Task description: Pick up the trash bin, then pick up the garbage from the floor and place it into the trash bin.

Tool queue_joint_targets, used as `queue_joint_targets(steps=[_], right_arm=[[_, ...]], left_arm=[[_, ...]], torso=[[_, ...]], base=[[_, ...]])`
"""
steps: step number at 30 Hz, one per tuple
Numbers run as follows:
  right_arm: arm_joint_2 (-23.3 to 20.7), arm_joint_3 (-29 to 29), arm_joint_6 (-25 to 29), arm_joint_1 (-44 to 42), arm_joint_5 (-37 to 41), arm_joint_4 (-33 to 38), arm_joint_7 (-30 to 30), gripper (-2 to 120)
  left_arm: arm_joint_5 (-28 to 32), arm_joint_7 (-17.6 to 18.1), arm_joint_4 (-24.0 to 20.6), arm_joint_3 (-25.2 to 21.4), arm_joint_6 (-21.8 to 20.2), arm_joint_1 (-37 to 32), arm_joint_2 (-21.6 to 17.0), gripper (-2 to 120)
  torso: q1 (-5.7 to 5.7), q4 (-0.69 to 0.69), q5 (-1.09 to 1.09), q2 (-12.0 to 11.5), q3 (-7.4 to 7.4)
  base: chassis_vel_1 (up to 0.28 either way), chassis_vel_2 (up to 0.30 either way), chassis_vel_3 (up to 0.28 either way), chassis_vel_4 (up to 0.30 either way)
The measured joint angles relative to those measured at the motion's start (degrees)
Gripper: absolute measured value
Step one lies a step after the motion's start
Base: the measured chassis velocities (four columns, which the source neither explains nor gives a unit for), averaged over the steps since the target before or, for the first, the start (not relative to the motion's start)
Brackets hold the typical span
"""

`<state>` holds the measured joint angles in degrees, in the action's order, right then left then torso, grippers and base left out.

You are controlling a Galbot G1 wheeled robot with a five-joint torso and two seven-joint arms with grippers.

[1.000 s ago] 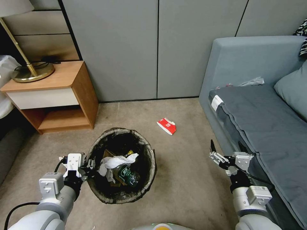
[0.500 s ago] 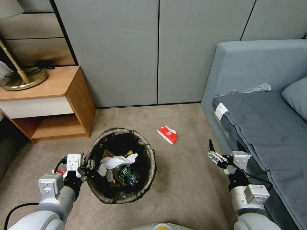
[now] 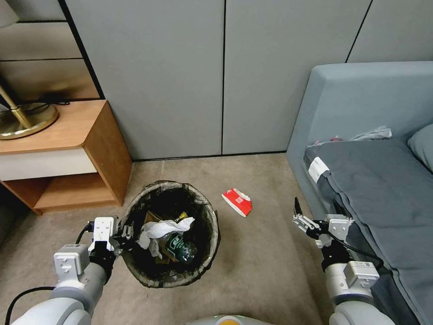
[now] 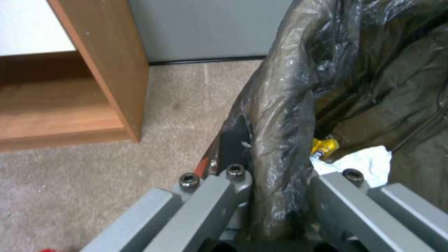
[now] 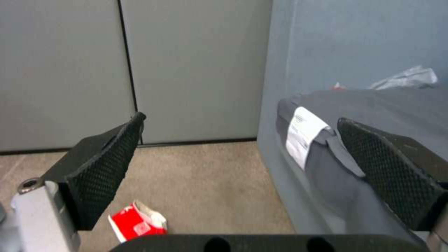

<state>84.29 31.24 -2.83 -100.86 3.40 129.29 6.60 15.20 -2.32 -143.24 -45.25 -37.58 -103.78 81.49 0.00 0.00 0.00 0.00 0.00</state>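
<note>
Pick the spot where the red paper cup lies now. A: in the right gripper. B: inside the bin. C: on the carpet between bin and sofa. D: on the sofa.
C: the red cup lies flattened on the carpet, between the bin and the sofa, untouched.

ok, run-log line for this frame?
left gripper: shut on trash bin rim | right gripper: open, empty, beside sofa | red-and-white cup: on floor
</note>
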Motion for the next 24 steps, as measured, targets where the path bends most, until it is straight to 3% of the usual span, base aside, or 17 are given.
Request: queue_joint_targets(steps=[10,24], right_arm=[[-3.2,-1.2,-2.4,5.3,1.8,-3.6,-0.2,100],[-11.6,-8.4,-11.3,20.8,10.9,-14.9,-1.6,100]], left_arm=[[-0.3,0.2,0.0,-0.5,0.0,-1.3,0.5,0],[-1.1,0.7,0.0,-1.8,0.0,-3.7,2.1,0]], torso=[[-0.01,0.0,0.0,0.0,-0.01],[-0.01,0.01,0.0,0.0,0.0]], base=[[-0.019,0.022,0.021,-0.017],[0.0,0.0,0.0,0.0]])
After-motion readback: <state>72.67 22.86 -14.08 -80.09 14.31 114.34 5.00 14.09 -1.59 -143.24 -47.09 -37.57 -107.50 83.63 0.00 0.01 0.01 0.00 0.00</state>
